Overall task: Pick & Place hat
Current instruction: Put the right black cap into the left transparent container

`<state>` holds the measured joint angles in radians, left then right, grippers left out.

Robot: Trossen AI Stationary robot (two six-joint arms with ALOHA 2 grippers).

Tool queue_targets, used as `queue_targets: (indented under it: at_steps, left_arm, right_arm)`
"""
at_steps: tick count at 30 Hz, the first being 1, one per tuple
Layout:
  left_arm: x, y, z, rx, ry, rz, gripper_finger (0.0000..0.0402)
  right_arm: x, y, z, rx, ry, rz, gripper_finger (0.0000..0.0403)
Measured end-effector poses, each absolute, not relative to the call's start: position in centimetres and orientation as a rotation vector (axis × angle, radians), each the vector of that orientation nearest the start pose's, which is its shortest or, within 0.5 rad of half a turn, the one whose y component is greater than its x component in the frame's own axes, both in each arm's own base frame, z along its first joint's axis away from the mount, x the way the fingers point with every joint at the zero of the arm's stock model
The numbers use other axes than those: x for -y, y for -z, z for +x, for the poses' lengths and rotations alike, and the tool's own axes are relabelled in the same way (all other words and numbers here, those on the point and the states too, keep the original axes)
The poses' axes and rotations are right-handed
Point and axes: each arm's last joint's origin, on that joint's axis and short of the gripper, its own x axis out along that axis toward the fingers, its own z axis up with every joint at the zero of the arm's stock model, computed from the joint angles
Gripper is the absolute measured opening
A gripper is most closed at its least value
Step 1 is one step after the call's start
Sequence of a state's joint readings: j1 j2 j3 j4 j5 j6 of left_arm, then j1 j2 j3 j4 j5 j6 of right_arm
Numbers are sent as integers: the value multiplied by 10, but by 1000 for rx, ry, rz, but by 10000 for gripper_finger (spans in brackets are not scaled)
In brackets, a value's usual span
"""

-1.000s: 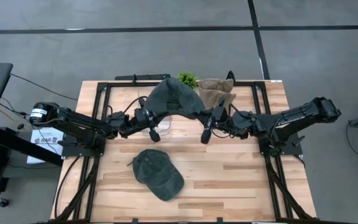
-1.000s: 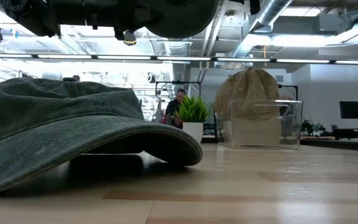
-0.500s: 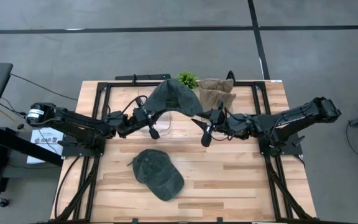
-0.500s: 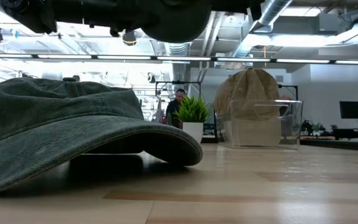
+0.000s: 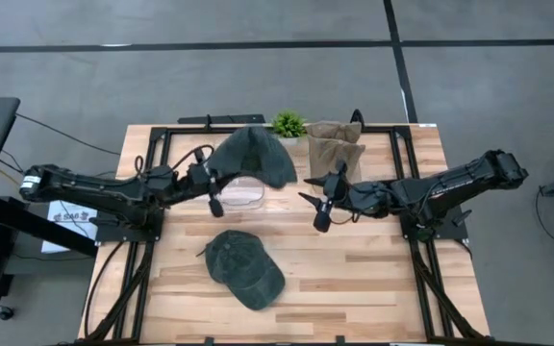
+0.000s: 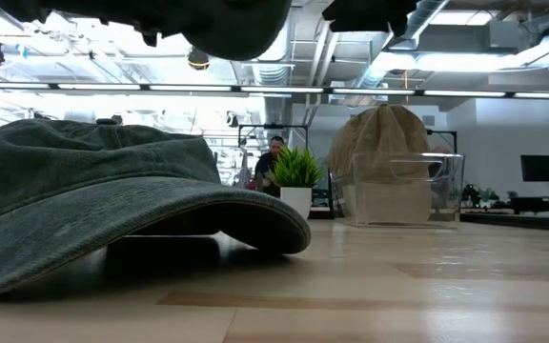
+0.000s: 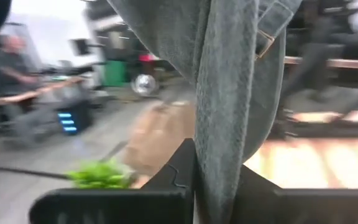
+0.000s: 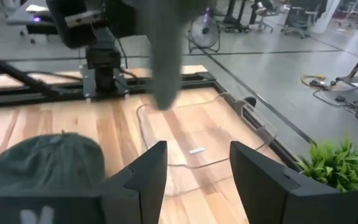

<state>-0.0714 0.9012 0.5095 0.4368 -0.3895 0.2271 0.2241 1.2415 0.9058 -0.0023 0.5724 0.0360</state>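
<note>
- We see the held hat, dark green, hanging from the left gripper above the clear bin, at the table's far-middle. Its cloth droops; long axis runs roughly from the gripper toward the plant.
- In the left wrist view the left fingers are clamped tight on the hat's fabric.
- Right gripper: fingers spread apart, holding nothing, just right of the bin.
- 2nd green hat lies flat on the table, nearer the front edge, brim pointing front-right.
- Tan hats sit stacked by the plant.
- Wood-slat top, black frame. Room beyond: workshop w/ a person far off.
</note>
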Motion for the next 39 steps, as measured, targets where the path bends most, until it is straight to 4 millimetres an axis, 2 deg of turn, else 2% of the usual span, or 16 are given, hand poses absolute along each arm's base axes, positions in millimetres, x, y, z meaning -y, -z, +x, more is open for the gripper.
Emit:
queue_targets:
  at_steps: [5, 11, 19, 26, 33, 39]
  left_arm:
    - [9, -274, 194, -30, -85, 162, 13]
    - [19, -268, 197, -55, 256, 73, 13]
    - [29, -253, 207, -154, 551, -80, 13]
    - [38, -237, 225, -201, 650, -131, 15]
    - [50, -228, 236, -189, 734, -156, 15]
    - [61, -222, 240, -189, 775, -168, 15]
  right_arm:
    - [-53, -297, 267, -321, 320, -117, 166]
    - [-64, -296, 264, -340, 272, -166, 159]
    - [-83, -297, 260, -338, 174, -359, 149]
    - [-92, -300, 257, -334, 86, -724, 136]
    - [-93, -305, 259, -305, 47, -1074, 117]
    - [-96, -312, 260, -228, 27, -1241, 107]
